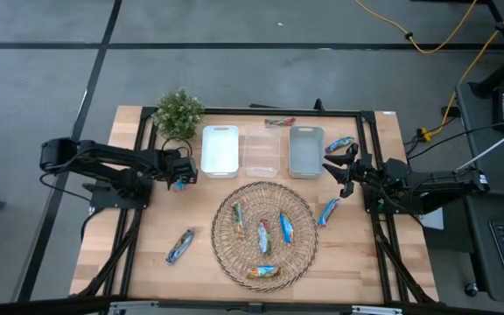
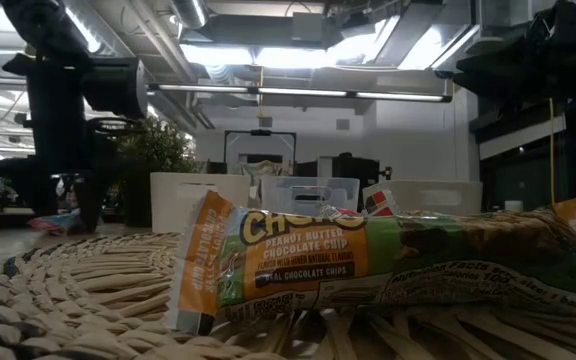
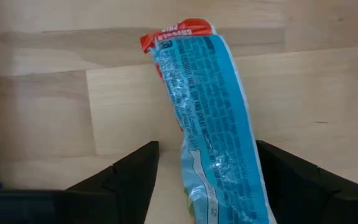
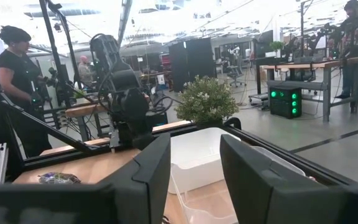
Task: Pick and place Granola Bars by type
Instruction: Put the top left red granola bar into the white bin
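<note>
High view puts the left gripper (image 1: 182, 178) beside the white bin (image 1: 220, 150), presumably to drop its blue bar (image 3: 213, 124), and the left wrist view shows that bar between spread jaws, while the right gripper (image 1: 337, 168), jaws spread empty, hangs near the grey bin (image 1: 305, 150).

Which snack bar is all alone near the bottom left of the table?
Find the round wicker tray in the middle of the wooden table. Beside its left edge, on bare wood, lies a slim blue bar, set at a slant. The other bars lie in the tray, beside the bins or on the table's right side.
</note>
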`<control>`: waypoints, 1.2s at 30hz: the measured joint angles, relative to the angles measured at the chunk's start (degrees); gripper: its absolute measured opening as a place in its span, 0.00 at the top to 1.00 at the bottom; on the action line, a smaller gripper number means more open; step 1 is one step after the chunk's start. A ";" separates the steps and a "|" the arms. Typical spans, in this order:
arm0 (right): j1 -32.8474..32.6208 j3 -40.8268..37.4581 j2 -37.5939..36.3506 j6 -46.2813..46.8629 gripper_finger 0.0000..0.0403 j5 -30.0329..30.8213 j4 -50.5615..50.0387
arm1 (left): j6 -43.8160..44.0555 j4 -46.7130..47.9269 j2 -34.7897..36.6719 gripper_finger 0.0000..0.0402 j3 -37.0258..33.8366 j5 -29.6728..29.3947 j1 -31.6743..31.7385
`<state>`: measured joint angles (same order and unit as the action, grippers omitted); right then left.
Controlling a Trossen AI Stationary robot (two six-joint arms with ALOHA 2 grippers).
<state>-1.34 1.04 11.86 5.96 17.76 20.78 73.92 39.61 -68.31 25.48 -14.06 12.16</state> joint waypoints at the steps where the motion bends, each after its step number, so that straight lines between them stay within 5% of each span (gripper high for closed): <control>1: 0.00 0.00 0.00 0.02 0.65 0.00 0.00 | -0.16 -0.09 -0.06 0.42 0.02 -0.03 -0.03; 13: 0.00 0.00 0.00 -0.17 0.65 0.04 0.00 | -3.63 -5.23 2.32 0.93 -0.18 3.99 -0.04; 19: 0.00 0.00 0.00 -0.18 0.65 0.07 0.00 | -8.02 -7.57 6.49 0.95 5.02 7.97 -1.09; 28: 0.00 0.00 0.00 -0.02 0.65 0.15 -0.02 | -13.75 16.88 14.62 0.97 27.83 -2.79 -4.31; 36: 0.00 0.00 0.02 -0.11 0.65 0.20 -0.04 | -27.52 20.38 16.56 0.97 56.21 -18.05 -9.39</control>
<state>-1.34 1.04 11.88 5.85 17.96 20.73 46.40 59.99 -51.76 81.69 -32.12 2.77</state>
